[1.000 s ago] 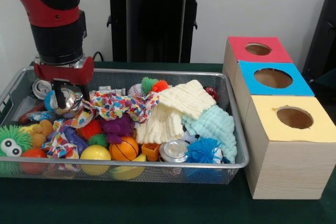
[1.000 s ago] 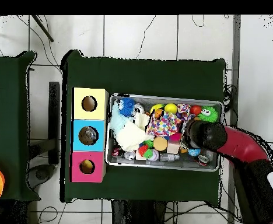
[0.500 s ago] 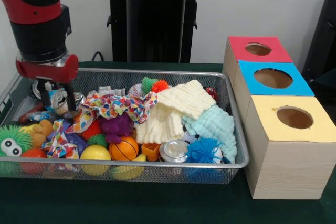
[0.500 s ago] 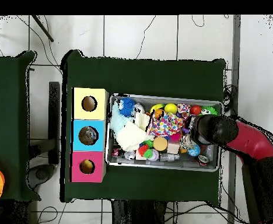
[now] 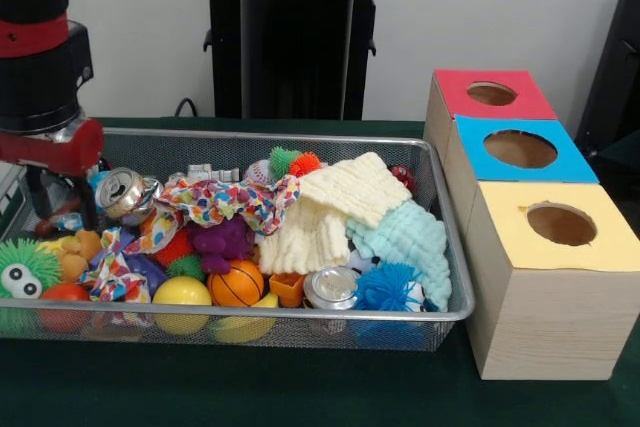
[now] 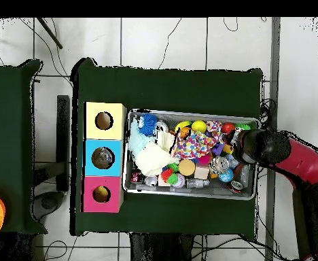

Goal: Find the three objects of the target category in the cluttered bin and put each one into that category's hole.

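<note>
My gripper (image 5: 60,209) hangs over the left end of the wire bin (image 5: 300,313), open, with nothing between its fingers. Just to its right a crushed silver can (image 5: 125,191) lies on a colourful cloth (image 5: 225,199), apart from the fingers. A second silver can (image 5: 331,287) stands near the bin's front rim. The yellow box (image 5: 560,222), blue box (image 5: 520,149) and red box (image 5: 492,94) stand in a row right of the bin, each with a round hole on top. In the overhead view the red arm (image 6: 284,155) covers the gripper at the end of the bin (image 6: 189,113) farthest from the boxes.
The bin is packed: a cream cloth (image 5: 330,209), a mint cloth (image 5: 410,239), a small basketball (image 5: 237,284), a yellow ball (image 5: 182,294), a blue spiky ball (image 5: 388,289) and a green fuzzy toy with eyes (image 5: 22,269). A black stand (image 5: 295,37) rises behind the bin.
My gripper has slid left from above the crushed can to the bin's left end. The can now lies uncovered, tipped on the cloth.
</note>
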`<action>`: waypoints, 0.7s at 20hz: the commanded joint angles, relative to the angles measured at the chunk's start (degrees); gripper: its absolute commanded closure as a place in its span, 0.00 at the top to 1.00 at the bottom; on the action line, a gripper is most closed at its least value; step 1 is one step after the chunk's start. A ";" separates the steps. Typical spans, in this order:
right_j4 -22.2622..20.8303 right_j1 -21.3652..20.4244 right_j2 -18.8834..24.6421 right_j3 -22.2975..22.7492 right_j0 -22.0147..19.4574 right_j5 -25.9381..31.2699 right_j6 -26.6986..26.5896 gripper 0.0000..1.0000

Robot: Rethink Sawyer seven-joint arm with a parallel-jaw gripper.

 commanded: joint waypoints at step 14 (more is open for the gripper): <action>-2.05 7.38 5.10 0.42 -5.15 -3.70 -4.30 1.00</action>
